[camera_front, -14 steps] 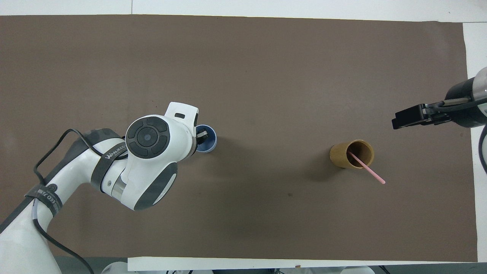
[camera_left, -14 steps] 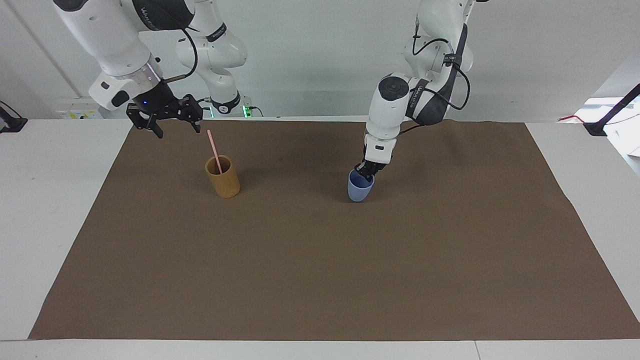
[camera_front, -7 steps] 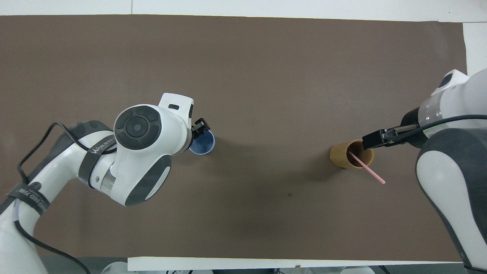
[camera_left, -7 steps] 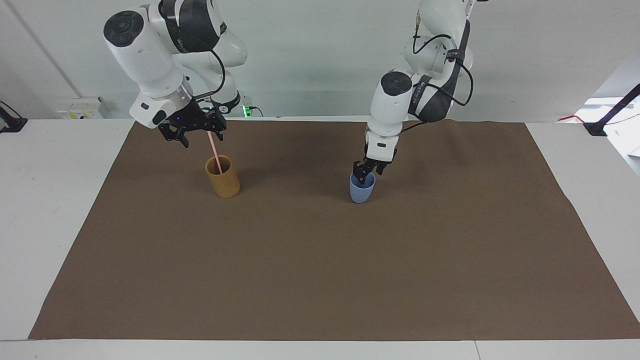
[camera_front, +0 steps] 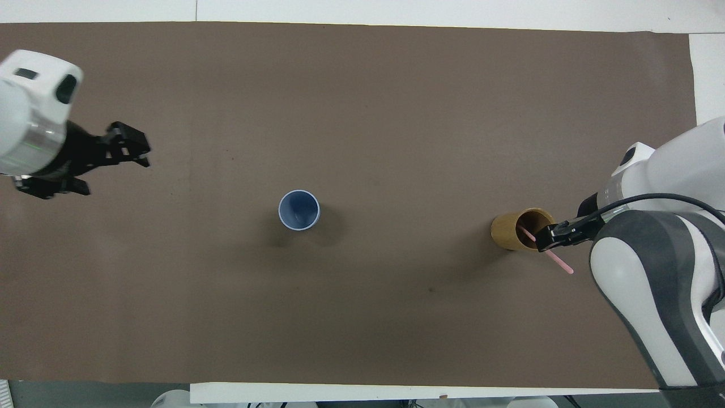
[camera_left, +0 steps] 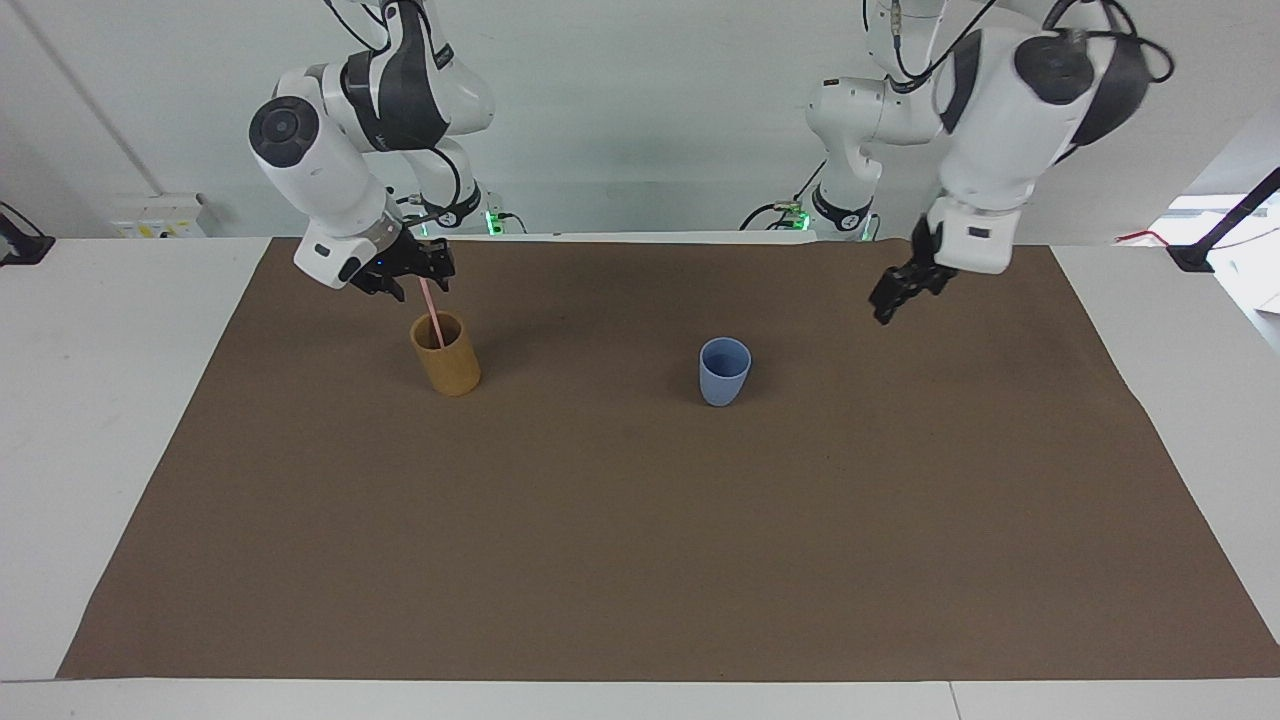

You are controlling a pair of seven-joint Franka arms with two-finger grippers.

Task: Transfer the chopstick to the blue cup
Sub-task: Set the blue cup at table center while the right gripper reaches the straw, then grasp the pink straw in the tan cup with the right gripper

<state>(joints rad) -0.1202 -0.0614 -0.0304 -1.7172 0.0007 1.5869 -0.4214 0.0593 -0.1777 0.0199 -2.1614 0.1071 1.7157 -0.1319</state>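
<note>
The chopstick (camera_left: 432,310), a thin pale pink stick, leans in the tan-brown cylindrical holder (camera_left: 446,362). Its top end sticks out of the holder toward the robots. My right gripper (camera_left: 420,276) is open, with a finger on either side of the stick's upper part, just above the holder's rim. In the overhead view the right gripper (camera_front: 552,237) covers the middle of the stick (camera_front: 562,265) beside the holder (camera_front: 510,231). The blue cup (camera_left: 724,370) stands upright and empty at mid-table (camera_front: 299,210). My left gripper (camera_left: 888,303) is open and empty, raised over the mat toward the left arm's end (camera_front: 136,154).
A brown mat (camera_left: 640,560) covers most of the white table (camera_left: 90,400). The holder and the cup stand about a cup's width short of a third of the mat apart, in one row. Nothing else lies on the mat.
My left gripper let go of the blue cup's rim, rose and swung away toward its own end. My right gripper moved in from the table's end to the chopstick's top.
</note>
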